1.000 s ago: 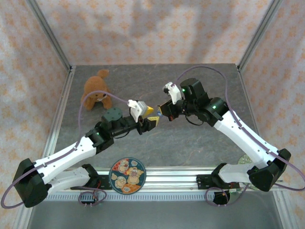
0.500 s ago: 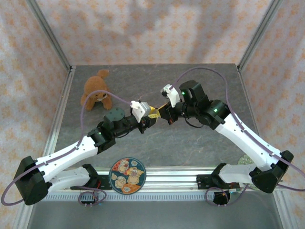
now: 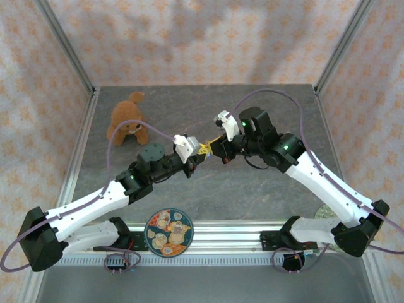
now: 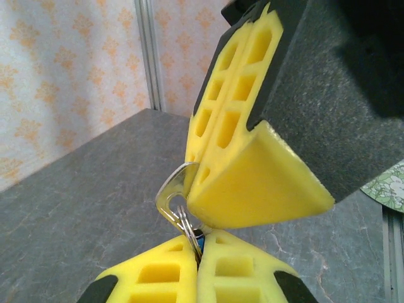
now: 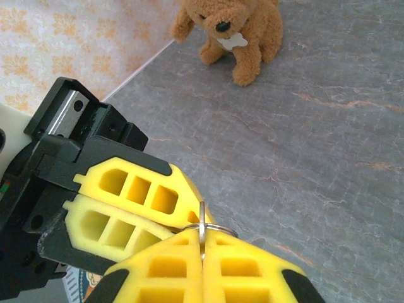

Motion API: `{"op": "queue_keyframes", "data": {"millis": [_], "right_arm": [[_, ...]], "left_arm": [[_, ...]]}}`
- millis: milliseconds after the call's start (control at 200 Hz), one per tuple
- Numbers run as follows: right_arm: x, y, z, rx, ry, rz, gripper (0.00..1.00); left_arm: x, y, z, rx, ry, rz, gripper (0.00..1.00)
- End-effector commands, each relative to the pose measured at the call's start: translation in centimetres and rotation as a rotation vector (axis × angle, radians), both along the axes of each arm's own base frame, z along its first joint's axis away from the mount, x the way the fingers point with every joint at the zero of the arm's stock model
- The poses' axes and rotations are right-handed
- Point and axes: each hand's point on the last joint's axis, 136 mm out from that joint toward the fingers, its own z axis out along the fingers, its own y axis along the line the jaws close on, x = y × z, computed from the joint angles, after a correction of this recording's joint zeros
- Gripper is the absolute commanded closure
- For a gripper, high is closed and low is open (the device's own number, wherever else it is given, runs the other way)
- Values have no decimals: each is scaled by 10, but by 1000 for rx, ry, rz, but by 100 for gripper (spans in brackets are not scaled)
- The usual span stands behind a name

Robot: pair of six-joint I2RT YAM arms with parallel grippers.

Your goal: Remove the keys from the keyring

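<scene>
- Left gripper (image 4: pixel 199 278): the jaws are closed, pad against pad, at the bottom centre of the left wrist view. The wire loops of the keyring (image 4: pixel 184 222) run down into the seam between the pads, so the ring appears to be clamped there. A small blue part (image 4: pixel 199 238) sits at the same seam.
- Right gripper (image 5: pixel 202 265): the jaws are closed at the bottom centre of the right wrist view. A thin metal strip stands edge-on between the pads. In the left wrist view this is the pale key (image 4: pixel 170 191), which curves out from under the right gripper's yellow pads.
- Change: one second ago the left jaws stood apart and the two grippers were near but separate. The left jaws have now shut, and the grippers meet tip to tip at the centre of the top view, left gripper (image 3: pixel 201 151) against right gripper (image 3: pixel 218 146).
- Meaning: key and ring are each held by a separate arm above the table (image 3: pixel 265 183). The key is not yet off. The next step is judged to be sliding it along the coil.
- Surroundings: the plush dog (image 3: pixel 126 123) is at upper left and the patterned plate (image 3: pixel 169 232) at lower centre, both well apart from the grip.
</scene>
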Motion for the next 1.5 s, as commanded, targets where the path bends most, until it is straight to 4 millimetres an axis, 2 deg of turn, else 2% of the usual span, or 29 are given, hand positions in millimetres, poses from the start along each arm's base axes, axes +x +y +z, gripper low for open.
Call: {"op": "queue_keyframes", "data": {"millis": [0, 245, 410, 445, 470, 616, 776, 1076, 1497], "right_arm": [[-3, 0, 1, 37, 35, -31, 100], [0, 3, -3, 99, 102, -48, 100], [2, 3, 4, 100, 75, -45, 100], [2, 1, 6, 96, 64, -48, 100], [2, 1, 7, 89, 55, -46, 100], [0, -3, 14, 62, 22, -30, 100], [-3, -2, 19, 66, 11, -6, 100], [-5, -1, 20, 71, 11, 5, 100], [-8, 1, 19, 73, 16, 27, 100]], "left_arm": [[4, 15, 32, -88, -97, 72, 100], [-7, 27, 49, -153, -150, 74, 100], [-9, 32, 37, -138, -130, 89, 100], [-9, 32, 33, -134, -119, 92, 88], [-9, 33, 30, -133, -110, 95, 83], [-13, 36, 22, -135, -79, 93, 72], [-17, 37, 22, -120, -72, 82, 70], [-21, 28, 24, -112, -69, 25, 59], [-18, 14, 30, -103, -72, -24, 56]]}}
